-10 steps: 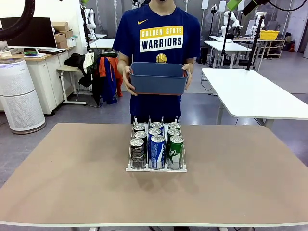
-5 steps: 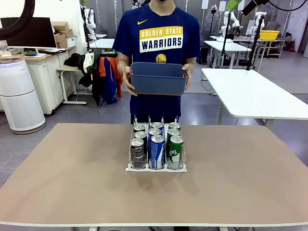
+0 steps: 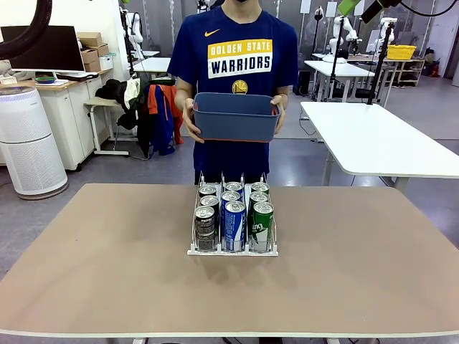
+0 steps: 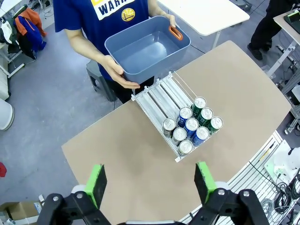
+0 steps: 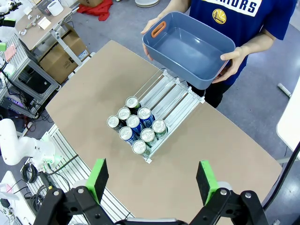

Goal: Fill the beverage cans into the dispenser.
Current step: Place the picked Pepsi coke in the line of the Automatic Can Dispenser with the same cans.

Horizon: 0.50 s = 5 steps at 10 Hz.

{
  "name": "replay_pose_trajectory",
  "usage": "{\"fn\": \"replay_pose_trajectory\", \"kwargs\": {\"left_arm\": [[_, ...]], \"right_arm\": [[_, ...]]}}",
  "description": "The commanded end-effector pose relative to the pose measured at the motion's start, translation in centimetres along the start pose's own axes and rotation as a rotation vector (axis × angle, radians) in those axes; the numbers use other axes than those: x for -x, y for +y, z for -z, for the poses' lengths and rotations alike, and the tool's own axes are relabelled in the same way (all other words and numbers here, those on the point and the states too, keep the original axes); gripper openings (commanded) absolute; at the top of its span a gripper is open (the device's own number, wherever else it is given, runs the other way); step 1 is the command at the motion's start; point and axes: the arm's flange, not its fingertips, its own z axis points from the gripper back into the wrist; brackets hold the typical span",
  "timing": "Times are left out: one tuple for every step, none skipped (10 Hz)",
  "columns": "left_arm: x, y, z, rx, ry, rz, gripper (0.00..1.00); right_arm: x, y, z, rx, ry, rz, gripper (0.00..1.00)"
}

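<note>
Grey floor (image 3: 301,168), white side tables (image 3: 380,143)

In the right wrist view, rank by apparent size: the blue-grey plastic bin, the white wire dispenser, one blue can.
1. Blue-grey plastic bin, though held nearer the camera
2. White wire dispenser
3. Blue can
</note>
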Motion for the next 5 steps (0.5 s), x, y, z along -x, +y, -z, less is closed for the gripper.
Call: {"fn": "replay_pose_trajectory", "kwargs": {"left_arm": [[0.14,0.08,-0.2,-0.002,-0.003,-0.001,1.0],[0.14,0.08,-0.2,-0.002,-0.003,-0.001,1.0],[0.14,0.08,-0.2,-0.002,-0.003,-0.001,1.0],[0.14,0.08,-0.2,-0.002,-0.003,-0.001,1.0],[0.14,0.08,-0.2,-0.002,-0.003,-0.001,1.0]], "right_arm": [[0.08,0.05,-0.06,0.0,0.0,0.0,1.0],[0.08,0.05,-0.06,0.0,0.0,0.0,1.0],[0.08,0.05,-0.06,0.0,0.0,0.0,1.0],[0.08,0.05,-0.06,0.0,0.0,0.0,1.0],[0.08,0.05,-0.06,0.0,0.0,0.0,1.0]]}}
